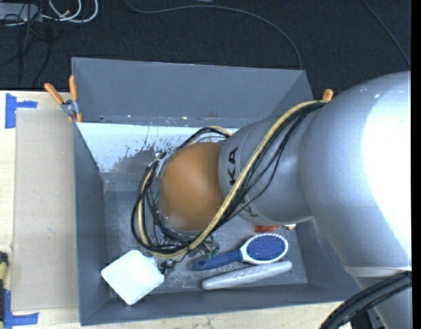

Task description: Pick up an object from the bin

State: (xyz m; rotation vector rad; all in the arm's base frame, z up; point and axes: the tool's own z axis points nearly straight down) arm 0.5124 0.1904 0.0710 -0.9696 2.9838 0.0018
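Observation:
A white, flat, rounded block point(131, 276) lies in the bin's front left corner, just below the cables hanging from the arm's wrist. To its right lies a blue brush point(255, 250) with a round bristled head and a blue handle pointing left. Along the front wall below the brush rests a long grey, pen-like thing point(246, 276).
The arm, with its orange dome and looped black and yellow cables, covers the middle of the bin floor. A small red thing point(265, 228) peeks out from under the arm above the brush head. The bin's left floor strip is bare.

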